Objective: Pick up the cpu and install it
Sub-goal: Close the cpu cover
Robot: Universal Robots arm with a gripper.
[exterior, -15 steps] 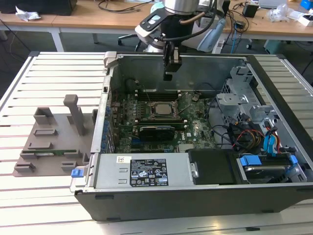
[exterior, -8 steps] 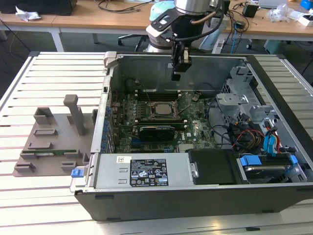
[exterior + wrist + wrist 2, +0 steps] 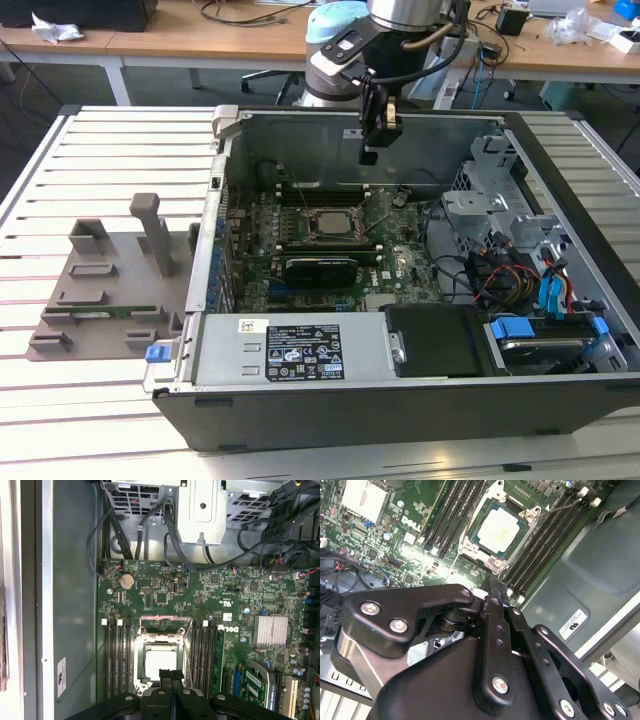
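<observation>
The cpu (image 3: 328, 222), a silver-grey square chip, lies flat in the motherboard socket (image 3: 305, 210) inside the open computer case. It also shows in both wrist views, cpu (image 3: 501, 526) and cpu (image 3: 160, 663), framed by the metal socket bracket with memory slots on either side. My gripper (image 3: 371, 153) hangs above the board, a little toward the case's back wall from the socket and apart from the chip. Its black fingers (image 3: 165, 675) are pressed together with nothing between them; the fingertips (image 3: 492, 591) point down toward the socket's edge.
The case walls (image 3: 226, 140) ring the board. A drive cage (image 3: 480, 200) with cables and blue tabs fills the exterior view's right. A power supply (image 3: 290, 350) lies along the front. A grey fixture (image 3: 110, 280) with a green memory stick sits on the slatted table.
</observation>
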